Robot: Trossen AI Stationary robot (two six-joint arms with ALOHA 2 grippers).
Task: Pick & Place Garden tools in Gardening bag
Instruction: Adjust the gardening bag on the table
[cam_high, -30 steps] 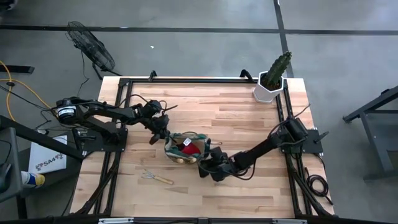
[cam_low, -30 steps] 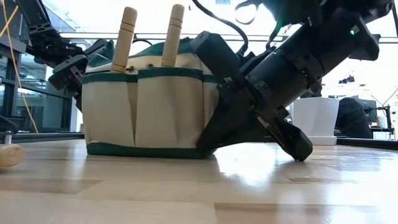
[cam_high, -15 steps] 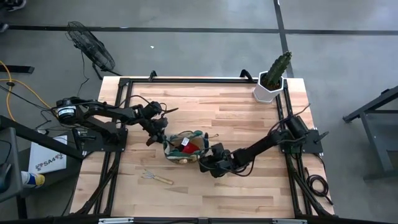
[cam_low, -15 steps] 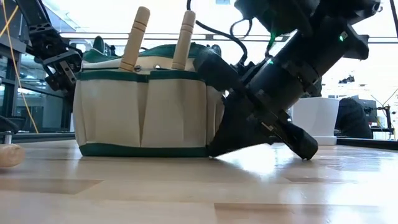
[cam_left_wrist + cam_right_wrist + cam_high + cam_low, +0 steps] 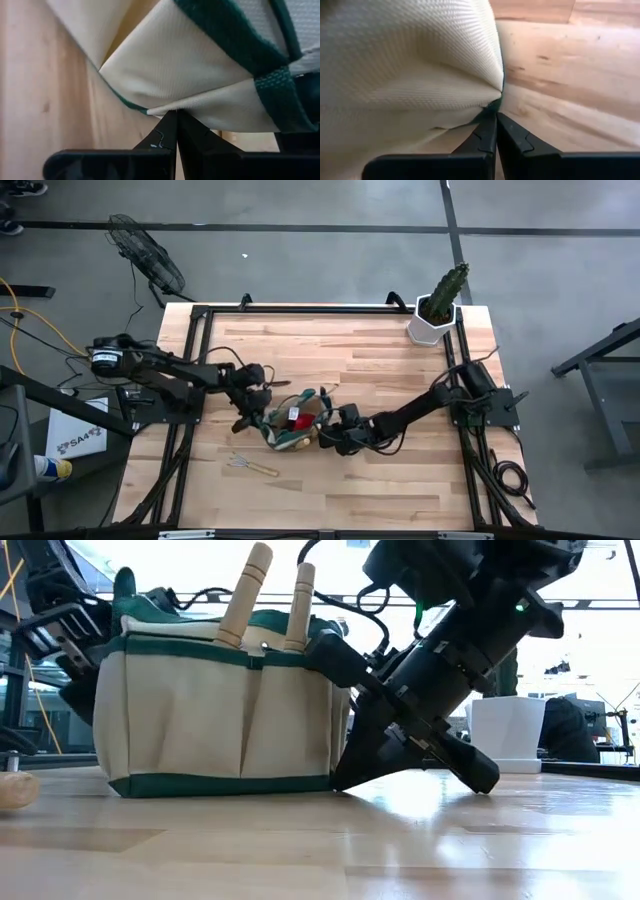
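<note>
From above, most of the gardening bag [image 5: 293,421] shows between my two grippers, and I can make out a red piece [image 5: 298,413] inside it and some green trim. The other tools in the bag are hard to tell apart there. In the low view two wooden handles [image 5: 246,594] stand out of the front pockets, both tilted to the right, but their metal ends are hidden in the fabric. At the left edge of that view a pale rounded handle end [image 5: 13,787] is cut off. I cannot tell there which tool it is.

My left gripper [image 5: 175,116] is at the left side of the bag, fingers pressed together on a fold of the tan fabric near the green seam. My left arm reaches from the left edge of the table [image 5: 380,360], sloping down to the bag.

My right gripper [image 5: 495,112] is at the bag's right side, also pinched tight on the fabric at a lower corner. My right arm comes from the right edge and slopes down steeply to the bag.

The bag stands on the table a little left of the middle. A hand rake [image 5: 251,466] lies on the wood nearer the front edge, apart from the bag. The cactus in a white pot [image 5: 436,310] stands at the far right corner.
</note>
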